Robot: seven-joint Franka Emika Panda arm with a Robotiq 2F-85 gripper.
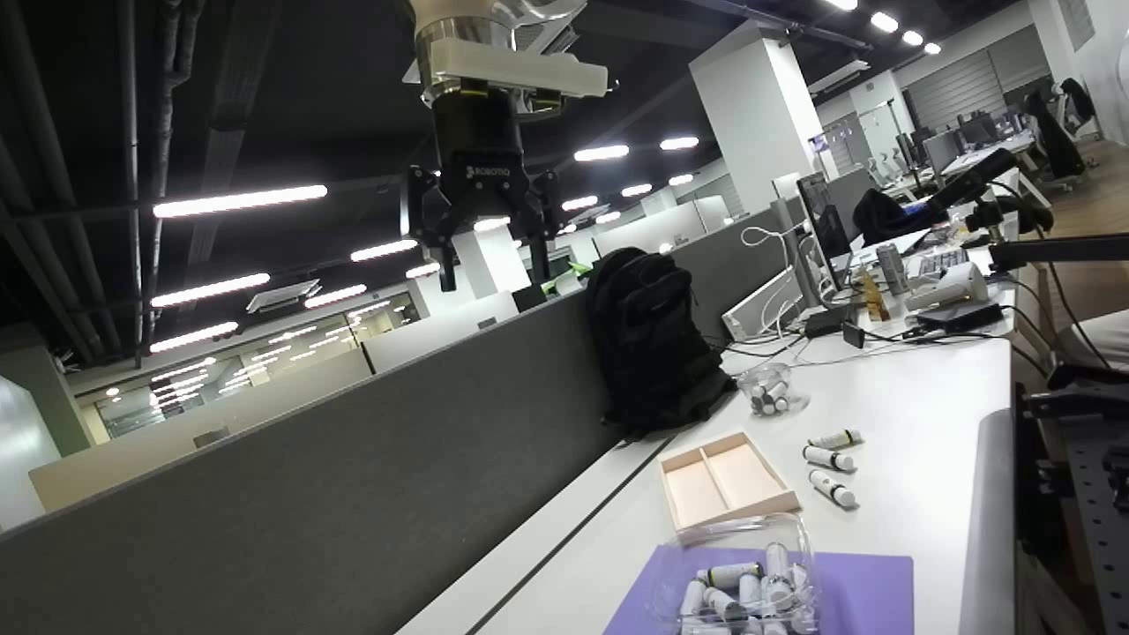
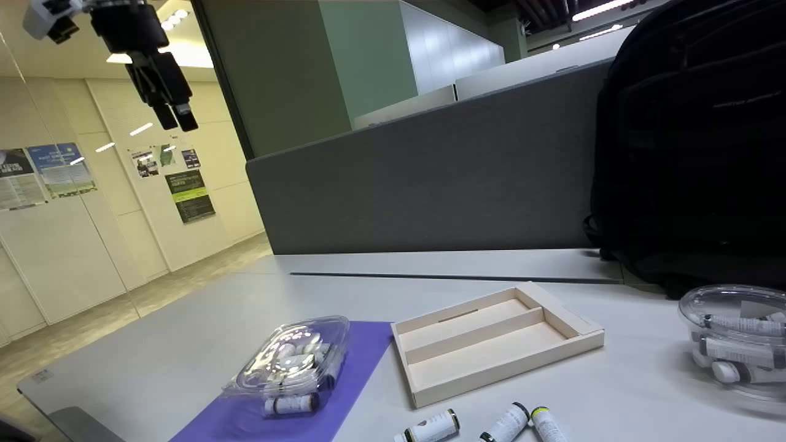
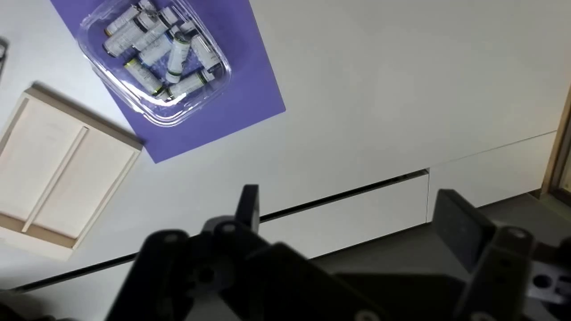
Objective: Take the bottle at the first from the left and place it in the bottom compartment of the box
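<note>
Three white bottles lie on the white table beside the box in both exterior views. In an exterior view they are a leftmost bottle (image 2: 431,428), a middle bottle (image 2: 508,423) and a yellow-banded bottle (image 2: 548,425). The light tan box (image 1: 716,474) is shallow, with a divider between bare compartments. It also shows in an exterior view (image 2: 479,334) and at the left of the wrist view (image 3: 55,178). My gripper (image 1: 494,278) is high above the table, well away from bottles and box. Its fingers are wide apart with nothing between them in the wrist view (image 3: 349,205).
A clear container (image 3: 165,122) of several bottles sits on a purple mat (image 3: 254,107) beside the box. A clear round tub (image 2: 731,294) with bottles stands beyond the loose ones. A black backpack (image 1: 648,344) leans on the grey partition (image 1: 265,511) along the table's back.
</note>
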